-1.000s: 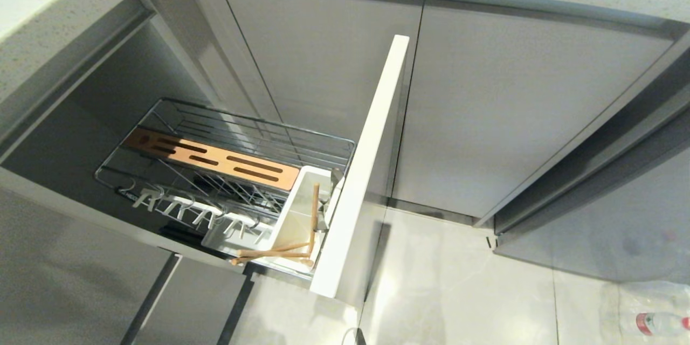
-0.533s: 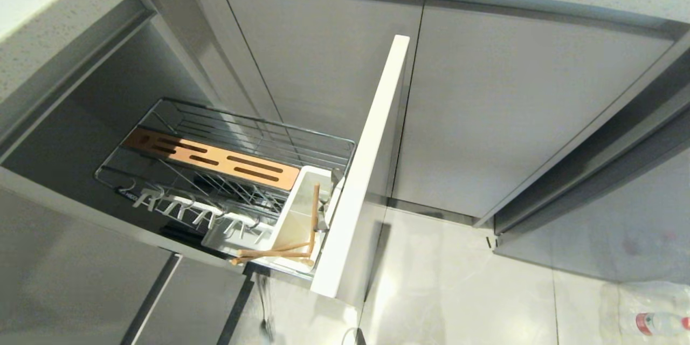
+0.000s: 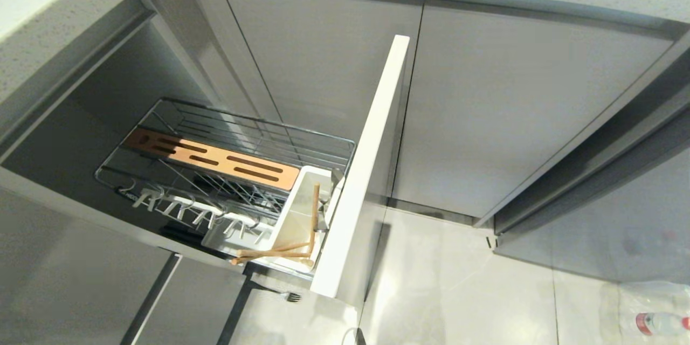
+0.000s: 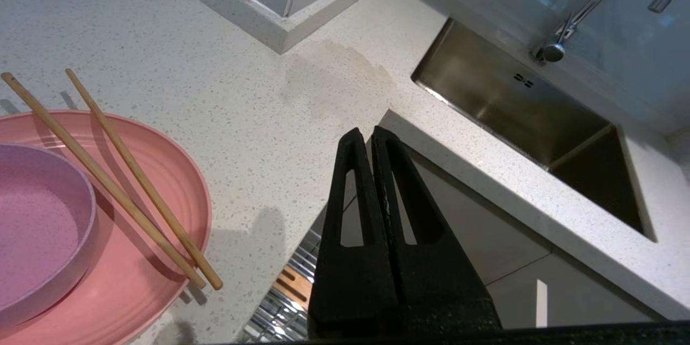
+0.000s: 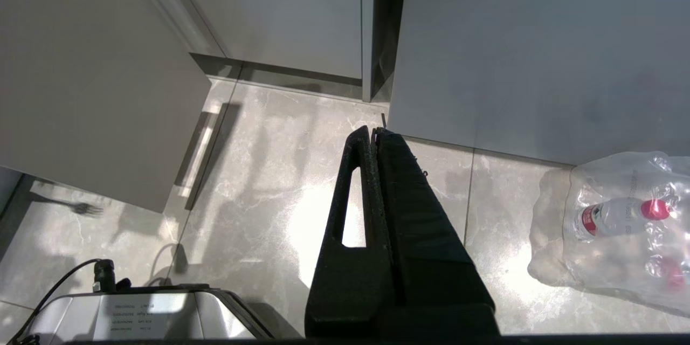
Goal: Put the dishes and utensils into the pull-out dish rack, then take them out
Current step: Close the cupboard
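Standing pulled out from the grey cabinets, the pull-out dish rack (image 3: 226,172) showed its chrome wire basket, the slotted brown wooden strip (image 3: 210,157) and the white utensil caddy (image 3: 299,215) set against the narrow white cabinet front (image 3: 366,172). Several chopsticks (image 3: 291,237) sat in the caddy, one stick leaning upright and the others lying tilted over the caddy's near edge. A silver fork (image 3: 285,295) lay on the tiled floor (image 3: 458,280) just below the rack's front corner; the right wrist view also caught it there, beside the cabinet front. Up on the speckled surface (image 4: 259,108), the pink oval plate (image 4: 161,215) carried the pink round bowl (image 4: 38,215), and another pair of chopsticks (image 4: 113,172) lay across the plate's rim beside the bowl. The left gripper (image 4: 372,132) hung above the surface edge near the sink (image 4: 528,113), its fingers pressed together on nothing. The right gripper (image 5: 373,130) pointed at the floor, fingers likewise closed and empty, with a wrapped pack of water bottles (image 5: 620,226) off to one side.
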Robot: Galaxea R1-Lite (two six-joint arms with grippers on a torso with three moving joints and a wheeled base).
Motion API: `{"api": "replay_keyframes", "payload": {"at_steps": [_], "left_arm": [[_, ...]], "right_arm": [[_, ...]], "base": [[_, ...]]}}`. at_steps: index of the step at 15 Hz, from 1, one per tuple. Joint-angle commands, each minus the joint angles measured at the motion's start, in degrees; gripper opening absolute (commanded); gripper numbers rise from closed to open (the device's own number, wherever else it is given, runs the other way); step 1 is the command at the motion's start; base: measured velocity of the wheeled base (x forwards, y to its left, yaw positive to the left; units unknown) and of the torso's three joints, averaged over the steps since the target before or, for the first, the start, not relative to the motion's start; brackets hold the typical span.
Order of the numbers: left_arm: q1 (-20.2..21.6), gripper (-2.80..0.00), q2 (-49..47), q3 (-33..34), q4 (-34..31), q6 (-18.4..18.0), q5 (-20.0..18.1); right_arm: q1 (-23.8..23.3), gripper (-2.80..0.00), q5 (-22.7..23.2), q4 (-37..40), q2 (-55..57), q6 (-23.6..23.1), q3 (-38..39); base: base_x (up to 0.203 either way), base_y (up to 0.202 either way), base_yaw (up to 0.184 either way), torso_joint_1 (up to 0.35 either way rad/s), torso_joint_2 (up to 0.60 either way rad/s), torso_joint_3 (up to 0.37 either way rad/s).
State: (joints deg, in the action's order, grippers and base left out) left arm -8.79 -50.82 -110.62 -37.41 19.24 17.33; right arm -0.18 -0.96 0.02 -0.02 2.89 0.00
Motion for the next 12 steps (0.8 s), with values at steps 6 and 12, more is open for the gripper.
{"api": "replay_keyframes", "payload": {"at_steps": [6, 12], "left_arm": [[-3.7, -2.80, -1.8, -0.2, 4.1, 10.8, -4.3], [-10.8, -2.80, -10.6, 3.2, 3.1, 17.8, -8.1]], "right_arm": [[0.0, -2.80, 0.0, 0.0, 0.0, 0.0, 0.1], [0.0, -2.80, 0.0, 0.0, 0.0, 0.0, 0.1]], "base": [[0.000, 0.000, 0.000, 0.000, 0.00, 0.000], [0.000, 0.000, 0.000, 0.000, 0.00, 0.000]]}}
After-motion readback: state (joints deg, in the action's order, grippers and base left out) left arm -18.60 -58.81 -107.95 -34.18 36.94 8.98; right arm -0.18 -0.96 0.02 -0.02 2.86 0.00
